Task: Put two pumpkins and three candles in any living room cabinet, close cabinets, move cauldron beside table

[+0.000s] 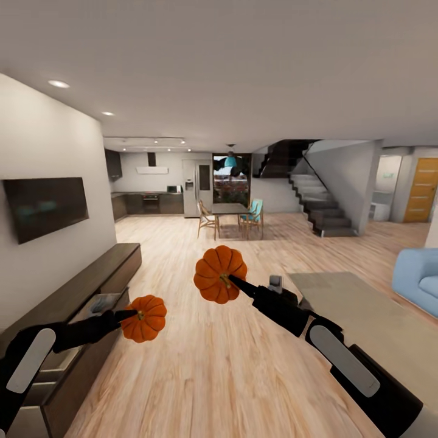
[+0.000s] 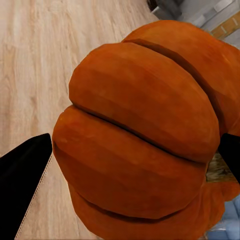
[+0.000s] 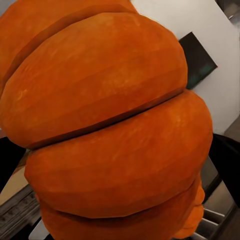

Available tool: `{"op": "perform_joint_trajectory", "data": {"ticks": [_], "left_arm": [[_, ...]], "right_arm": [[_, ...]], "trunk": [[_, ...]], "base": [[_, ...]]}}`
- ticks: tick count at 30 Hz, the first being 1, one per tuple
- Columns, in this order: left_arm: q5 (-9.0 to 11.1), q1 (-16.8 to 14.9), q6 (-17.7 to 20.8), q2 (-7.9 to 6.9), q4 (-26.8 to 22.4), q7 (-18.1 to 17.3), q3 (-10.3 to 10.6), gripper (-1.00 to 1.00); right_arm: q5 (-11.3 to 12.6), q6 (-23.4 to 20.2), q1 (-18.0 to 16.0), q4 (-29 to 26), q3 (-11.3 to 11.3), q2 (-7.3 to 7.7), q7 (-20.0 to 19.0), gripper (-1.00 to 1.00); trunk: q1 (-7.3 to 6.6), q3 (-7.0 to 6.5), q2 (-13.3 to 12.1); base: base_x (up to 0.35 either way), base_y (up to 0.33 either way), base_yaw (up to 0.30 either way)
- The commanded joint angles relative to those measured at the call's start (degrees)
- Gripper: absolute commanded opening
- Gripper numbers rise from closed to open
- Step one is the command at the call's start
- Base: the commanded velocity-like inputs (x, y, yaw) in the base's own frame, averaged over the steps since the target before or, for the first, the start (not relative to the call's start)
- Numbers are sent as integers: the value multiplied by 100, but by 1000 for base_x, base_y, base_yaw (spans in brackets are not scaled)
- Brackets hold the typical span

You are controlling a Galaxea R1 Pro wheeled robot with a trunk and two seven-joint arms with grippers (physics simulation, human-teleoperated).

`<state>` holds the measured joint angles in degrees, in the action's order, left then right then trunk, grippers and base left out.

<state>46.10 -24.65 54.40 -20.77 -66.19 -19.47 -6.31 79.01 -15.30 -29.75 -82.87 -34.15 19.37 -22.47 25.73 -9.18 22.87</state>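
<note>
Over the floor, mid-room: two pumpkins up in the air, one per arm!
Left pumpkin (image 1: 144, 318): clamped by the left gripper (image 1: 129, 314), hanging just beside the cabinet (image 1: 91, 286), whose near drawer stands pulled out.
Right pumpkin (image 1: 219, 274): clamped by the right gripper (image 1: 234, 282), carried higher, between the cabinet and the table (image 1: 371, 316).
Left wrist view: ribbed orange flesh (image 2: 135, 140) packed between two dark fingers (image 2: 25, 162), closed against the sides.
Right wrist view: same story, the fruit (image 3: 107, 125) wedged tight, a finger (image 3: 227, 162) pressing its flank, drawer rails showing underneath.
Handling: looks firm and rigid, likely light for these arms; rounded, smooth ribs could let it roll or slide out of a two-finger pinch.
Where to hold: across the widest part, fingers seated in the grooves between ribs, looks the safest bet.
Stage: I'd call this the carry, with the open drawer as the likely drop point.
Risk: releasing high could send a round pumpkin bouncing off the drawer edge.
Surroundings: a TV (image 1: 45, 207) hangs above the cabinet, a blue sofa (image 1: 417, 280) sits past the table.
</note>
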Motion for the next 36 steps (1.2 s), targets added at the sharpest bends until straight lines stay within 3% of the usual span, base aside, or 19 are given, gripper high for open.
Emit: {"op": "perform_joint_trajectory", "data": {"ticks": [1,19,36], "left_arm": [[31,-5,35,3,1,-39,-10,-100],[22,0,35,3,-8,-39,-5,-100],[22,1,35,3,47,-39,-17,-100]], "right_arm": [[79,-26,-4,-1,-4,5,-12,-100],[70,-17,-4,-1,-4,6,-13,-100],[83,-18,-4,7,-4,6,-12,-100]], "trunk": [[5,-5,5],[5,-37,5],[5,-37,5]], "base": [[266,0,219],[303,-118,61],[328,-5,0]]}}
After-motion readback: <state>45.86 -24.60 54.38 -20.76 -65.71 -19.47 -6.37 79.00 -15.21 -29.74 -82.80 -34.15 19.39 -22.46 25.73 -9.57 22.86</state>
